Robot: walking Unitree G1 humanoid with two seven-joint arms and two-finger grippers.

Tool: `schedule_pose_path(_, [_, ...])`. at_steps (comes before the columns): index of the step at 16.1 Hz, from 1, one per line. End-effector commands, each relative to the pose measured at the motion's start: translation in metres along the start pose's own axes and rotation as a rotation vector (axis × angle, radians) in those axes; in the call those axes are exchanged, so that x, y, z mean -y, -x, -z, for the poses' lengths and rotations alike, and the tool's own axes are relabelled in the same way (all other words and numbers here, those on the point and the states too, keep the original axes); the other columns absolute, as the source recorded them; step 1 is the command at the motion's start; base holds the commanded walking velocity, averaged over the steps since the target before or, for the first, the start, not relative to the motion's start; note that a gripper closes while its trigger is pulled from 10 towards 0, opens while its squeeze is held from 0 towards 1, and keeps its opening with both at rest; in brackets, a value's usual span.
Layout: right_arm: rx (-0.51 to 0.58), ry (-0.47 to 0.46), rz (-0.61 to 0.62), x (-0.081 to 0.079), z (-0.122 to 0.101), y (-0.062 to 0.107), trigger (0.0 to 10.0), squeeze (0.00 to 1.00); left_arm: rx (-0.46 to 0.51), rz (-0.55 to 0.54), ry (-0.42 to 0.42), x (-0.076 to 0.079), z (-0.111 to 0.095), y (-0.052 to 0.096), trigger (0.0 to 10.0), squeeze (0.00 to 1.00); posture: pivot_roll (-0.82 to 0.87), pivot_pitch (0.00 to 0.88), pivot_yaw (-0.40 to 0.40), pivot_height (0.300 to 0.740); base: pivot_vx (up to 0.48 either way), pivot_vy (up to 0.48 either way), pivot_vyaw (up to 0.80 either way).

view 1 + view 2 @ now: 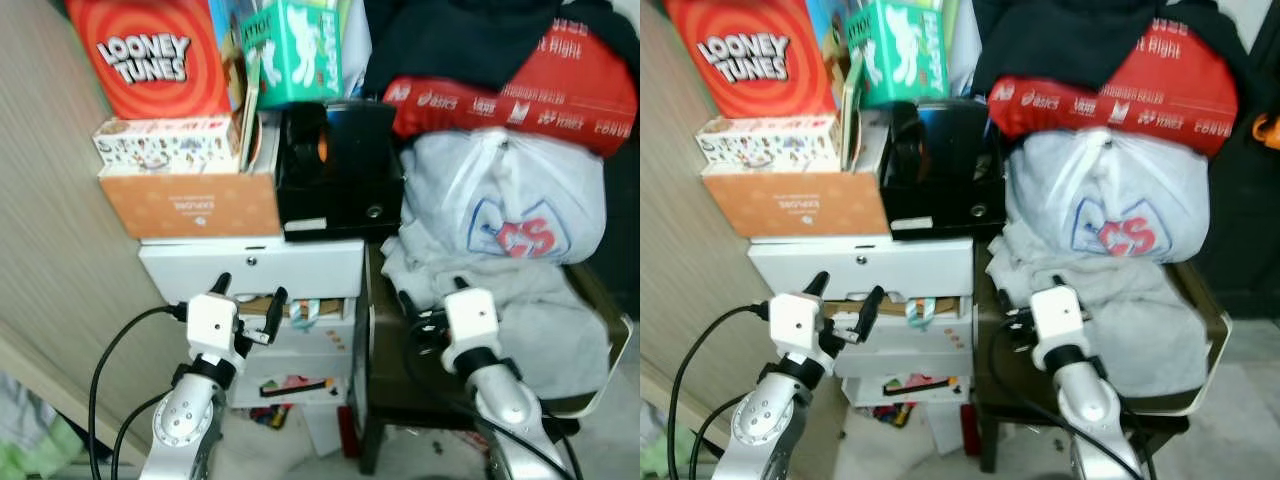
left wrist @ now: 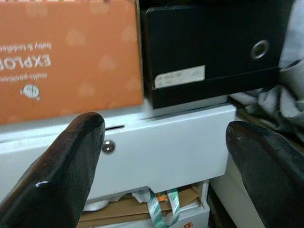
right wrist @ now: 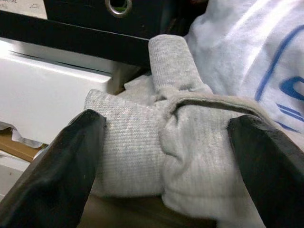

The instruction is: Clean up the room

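Note:
A pile of grey clothing (image 1: pixel 540 310) lies on a dark chair (image 1: pixel 395 390), with a rolled grey sleeve (image 3: pixel 171 71) at its near edge. My right gripper (image 3: pixel 166 123) is open, one finger on each side of that grey fabric, just short of it. It stands at the chair's left side (image 1: pixel 432 292). My left gripper (image 1: pixel 250 288) is open in front of the white drawer unit (image 1: pixel 300 268), level with the top drawer's small knob (image 2: pixel 108 147), and holds nothing. Cardboard and a green ribbon (image 1: pixel 305 310) stick out of the drawer below.
An orange box (image 1: pixel 190 205), a black box (image 1: pixel 335 170) and a Looney Tunes box (image 1: pixel 150 55) are stacked on the drawer unit. A white bag (image 1: pixel 510 200) and a red bag (image 1: pixel 540 95) top the clothes pile. A wood-grain panel (image 1: pixel 50 200) stands close on the left.

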State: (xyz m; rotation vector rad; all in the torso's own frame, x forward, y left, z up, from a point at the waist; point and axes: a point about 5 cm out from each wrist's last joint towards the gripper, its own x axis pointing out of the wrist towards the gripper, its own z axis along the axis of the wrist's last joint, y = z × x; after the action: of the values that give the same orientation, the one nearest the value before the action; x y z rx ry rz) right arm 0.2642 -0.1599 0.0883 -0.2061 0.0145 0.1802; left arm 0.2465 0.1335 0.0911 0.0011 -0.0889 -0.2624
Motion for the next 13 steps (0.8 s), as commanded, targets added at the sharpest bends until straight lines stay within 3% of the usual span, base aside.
schedule_pose_path(1, [0.017,-0.013,-0.035,-0.0094,-0.0041,-0.0034,10.0,0.0,-0.009,-0.022,-0.026,-0.0098,0.0004,0.0033,10.0,0.0,0.03,0.012,0.025,0.74,0.0,-0.337,0.0])
schedule_pose_path(13, [0.012,-0.006,-0.048,-0.0092,-0.0022,-0.0038,10.0,0.0,-0.013,-0.035,-0.015,-0.0114,0.0029,0.0037,10.0,0.0,0.03,0.012,0.025,0.74,0.0,0.0,0.0])
